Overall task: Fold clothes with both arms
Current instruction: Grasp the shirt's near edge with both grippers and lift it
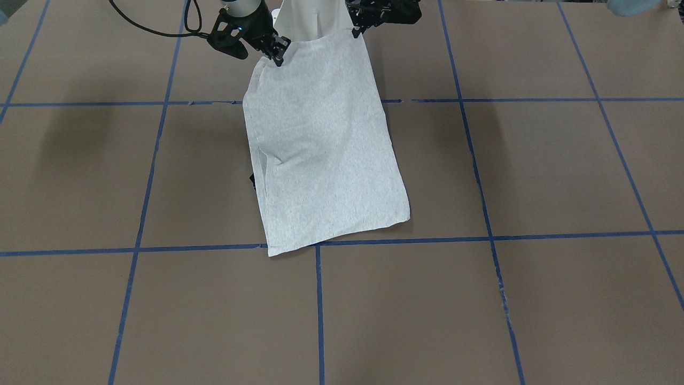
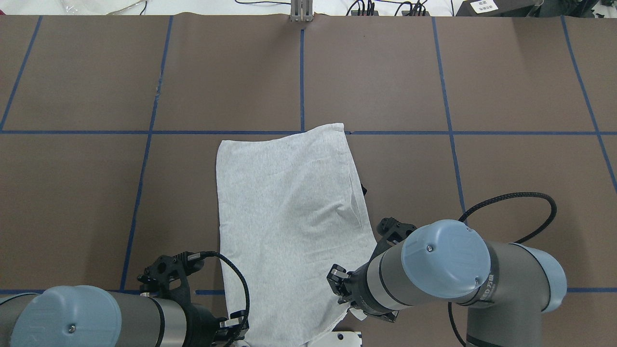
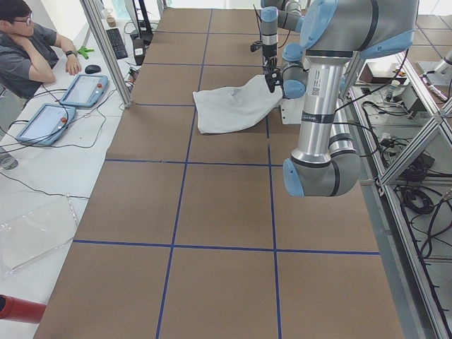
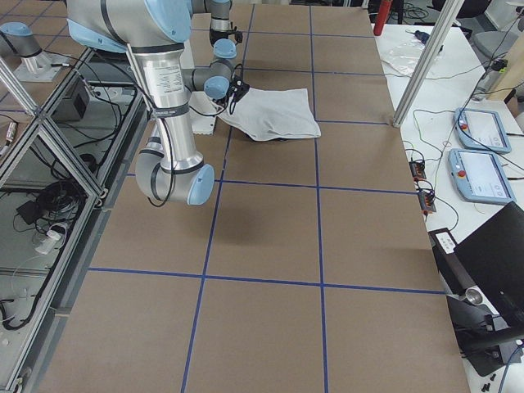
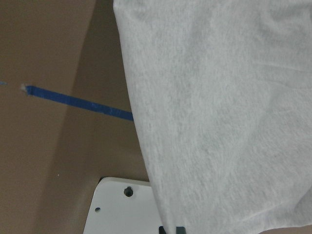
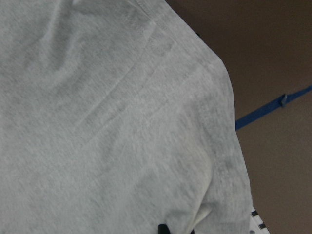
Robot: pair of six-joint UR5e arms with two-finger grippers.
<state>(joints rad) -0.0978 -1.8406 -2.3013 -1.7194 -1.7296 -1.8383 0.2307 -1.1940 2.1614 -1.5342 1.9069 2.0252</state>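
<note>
L gripper (image 1: 355, 31) & R gripper (image 1: 278, 55) both pinched shut on T-shirt (image 1: 320, 149) near-edge corners; I'd carry both fwd level, same speed, so fold lands square

Heather-grey T-shirt (image 1: 326, 155), brown table (image 1: 534, 171), blue grid lines (image 1: 320, 310)

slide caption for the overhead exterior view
Left end effector and right end effector grip the near edge of a grey T-shirt partly on the table.
</note>
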